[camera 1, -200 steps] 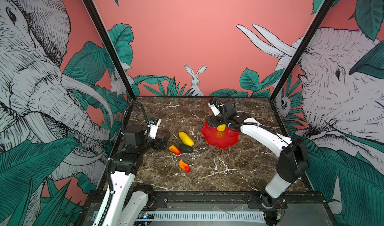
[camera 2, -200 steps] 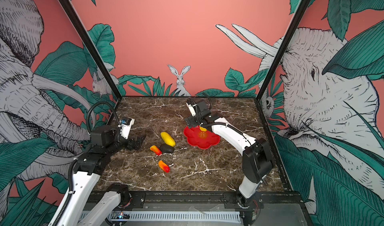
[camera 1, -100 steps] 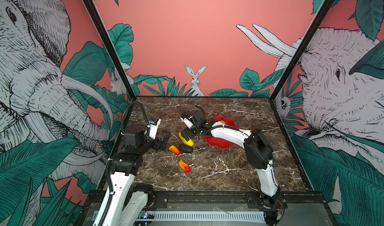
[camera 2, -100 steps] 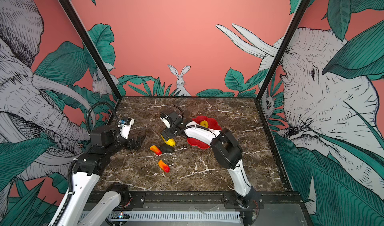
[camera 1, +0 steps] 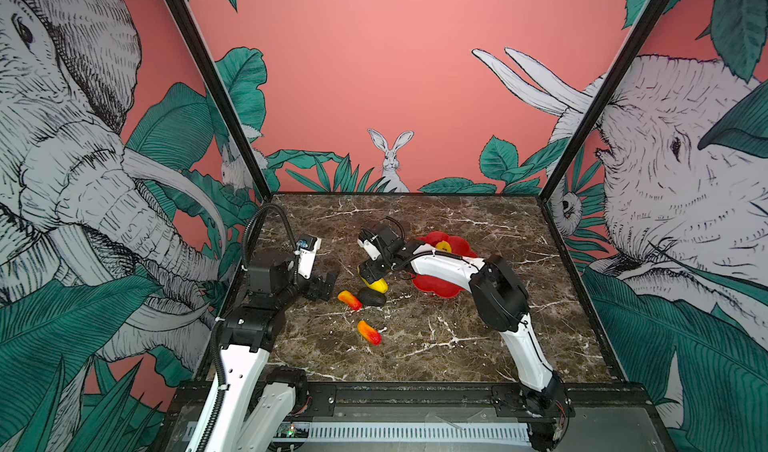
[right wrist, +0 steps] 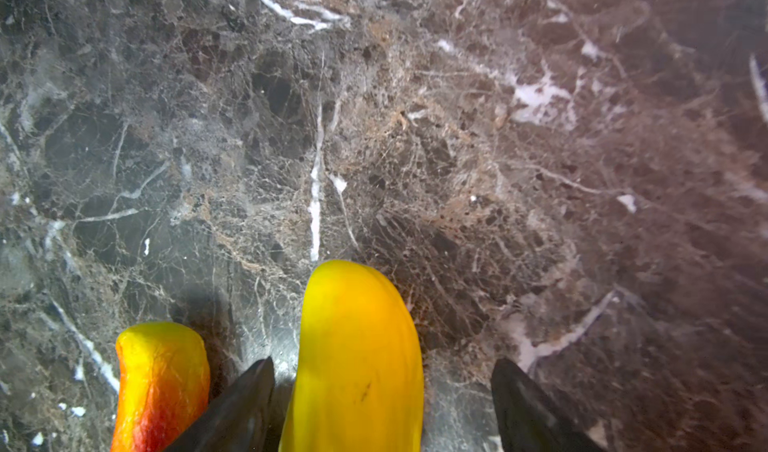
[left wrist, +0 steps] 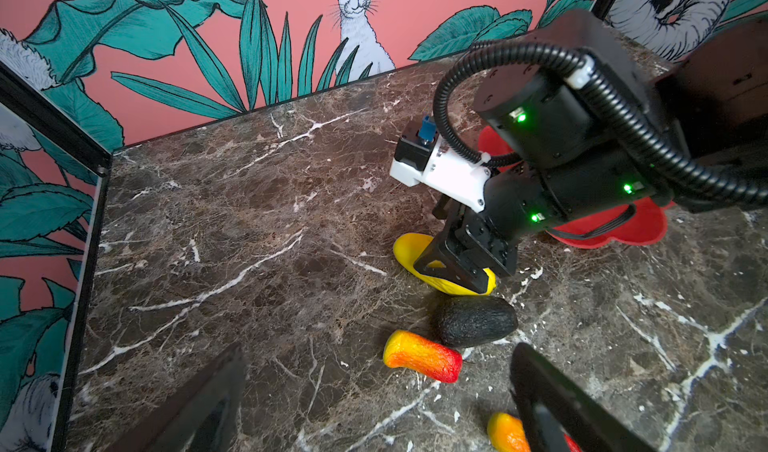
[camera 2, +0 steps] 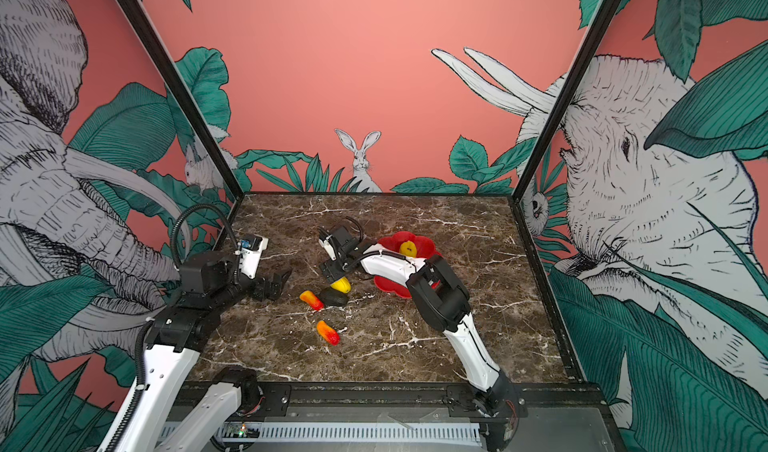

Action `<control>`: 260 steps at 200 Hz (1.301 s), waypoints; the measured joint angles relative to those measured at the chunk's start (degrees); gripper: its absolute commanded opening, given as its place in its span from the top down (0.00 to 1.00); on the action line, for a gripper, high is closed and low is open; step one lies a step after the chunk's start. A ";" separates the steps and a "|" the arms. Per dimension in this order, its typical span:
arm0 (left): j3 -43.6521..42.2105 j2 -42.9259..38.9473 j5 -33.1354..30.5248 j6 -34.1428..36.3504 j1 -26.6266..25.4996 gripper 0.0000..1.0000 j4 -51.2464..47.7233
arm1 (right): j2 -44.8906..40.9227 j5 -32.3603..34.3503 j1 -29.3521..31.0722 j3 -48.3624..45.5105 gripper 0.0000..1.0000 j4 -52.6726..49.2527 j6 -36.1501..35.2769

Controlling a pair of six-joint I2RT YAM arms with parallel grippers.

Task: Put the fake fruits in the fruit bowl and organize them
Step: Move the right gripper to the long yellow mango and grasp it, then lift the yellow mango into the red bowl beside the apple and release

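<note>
Your right tool (right wrist: 382, 365) stands with jaws apart astride the long yellow fruit (right wrist: 357, 338) lying on the bench (right wrist: 374, 117) beside the dark oval (left wrist: 476, 321); it looks light, hard and slick, so pinch across its thick middle.

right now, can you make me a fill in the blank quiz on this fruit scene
The fruit bowl holds only ___ fruit, the round yellow fruit.
The right tool straddles the long fruit, coloured ___.
Orange-red fruits lying on the table: ___.
Missing: one; yellow; two.
</note>
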 measured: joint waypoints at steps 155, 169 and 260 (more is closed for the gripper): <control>0.00 -0.09 -0.17 -0.02 0.00 0.00 0.00 | -3.30 -2.19 -0.57 -4.55 0.72 -1.16 -1.18; -0.02 -0.15 -0.17 0.00 0.00 0.00 0.00 | -8.07 -2.10 -1.42 -7.56 0.72 -2.49 -2.19; -0.02 -0.33 -0.20 0.00 0.00 0.00 0.00 | -39.30 4.94 -17.75 -26.51 0.73 -4.74 -6.86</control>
